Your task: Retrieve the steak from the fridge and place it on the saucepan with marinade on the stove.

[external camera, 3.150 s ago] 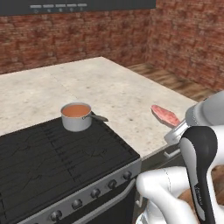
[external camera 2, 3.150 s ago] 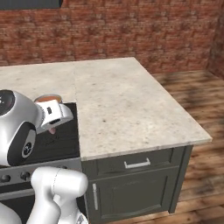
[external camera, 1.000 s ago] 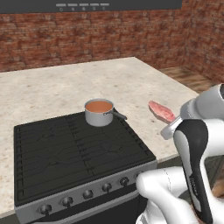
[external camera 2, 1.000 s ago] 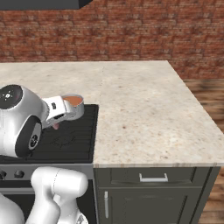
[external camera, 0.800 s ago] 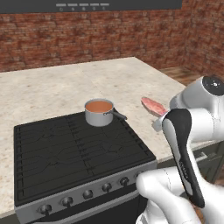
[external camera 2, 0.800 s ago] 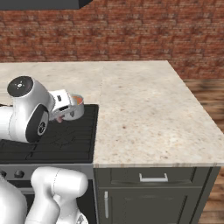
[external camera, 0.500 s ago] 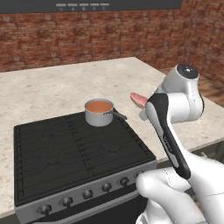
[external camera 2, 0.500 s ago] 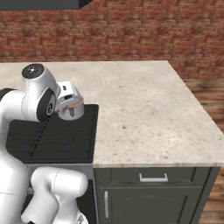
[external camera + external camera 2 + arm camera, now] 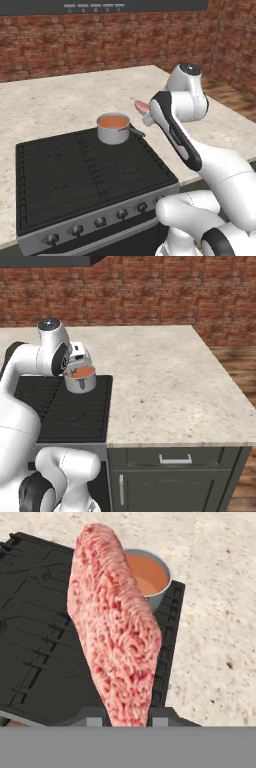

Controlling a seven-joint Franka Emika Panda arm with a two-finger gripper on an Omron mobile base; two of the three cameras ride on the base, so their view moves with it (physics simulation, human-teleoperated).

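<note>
The gripper point(image 9: 127, 716) is closed tight on the steak point(image 9: 114, 624), its two dark fingers point(image 9: 93, 716) pinching the lower end of the meat so that the slab stands out edge-on from the hand. In the hand view the pinkish-red piece rises from between the finger tips and covers the left part of the saucepan point(image 9: 154, 583) behind it. In the left base view the steak point(image 9: 141, 106) shows as a small pink tip sticking out from behind the white arm, up in the air just to the right of the saucepan point(image 9: 113, 128) and near the end of its dark handle; whether it is directly over the pan rim cannot be told. The saucepan sits on the stove point(image 9: 85, 176) at its back right corner, close to the edge where the black grates meet the pale speckled counter point(image 9: 165, 384). The marinade point(image 9: 112, 121) fills the pan with a smooth orange-red surface. In the right base view the hand hangs just behind and above the saucepan point(image 9: 80, 380), partly hiding its rim, with the marinade point(image 9: 82, 372) visible below it. The counter runs along the right side of the stove and behind it to a red brick wall point(image 9: 150, 293).
</note>
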